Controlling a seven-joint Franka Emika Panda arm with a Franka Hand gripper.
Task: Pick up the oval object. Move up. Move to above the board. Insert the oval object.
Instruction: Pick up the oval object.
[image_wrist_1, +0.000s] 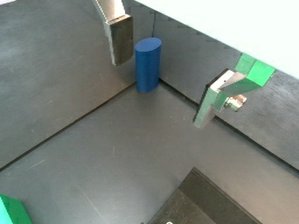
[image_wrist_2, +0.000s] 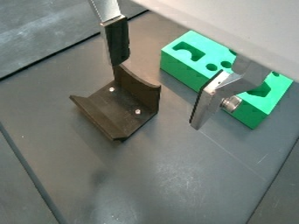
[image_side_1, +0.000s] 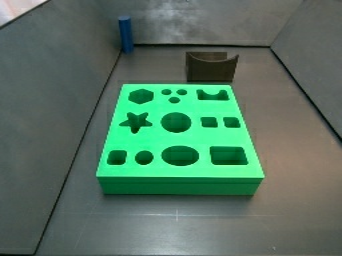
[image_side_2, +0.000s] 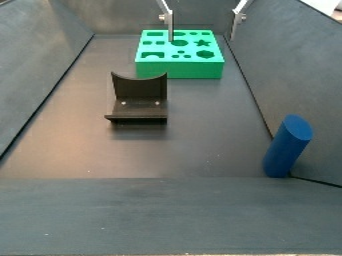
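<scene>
Two silver fingers (image_wrist_1: 117, 39) of the gripper (image_wrist_1: 166, 68) stand wide apart with nothing between them; in a side view the gripper (image_side_2: 202, 12) shows only as finger tips at the top edge, above the far end of the board (image_side_2: 181, 52). In a wrist view the oval object (image_wrist_1: 147, 65) stands upright in a corner of the enclosure, near one finger but not between the pair. In a side view the oval object (image_side_2: 285, 146) stands against the side wall, well apart from the board, with the fixture (image_side_2: 136, 98) on the table (image_side_2: 201, 130) off to one side. In a side view the board (image_side_1: 178, 138) lies flat with all holes vacant. Judged step: the pick-up, not yet begun. The next move calls for carrying the open fingers across to the oval object, centring them either side of it, lowering, then closing. The adjacent walls leave little clearance for the outer finger.
</scene>
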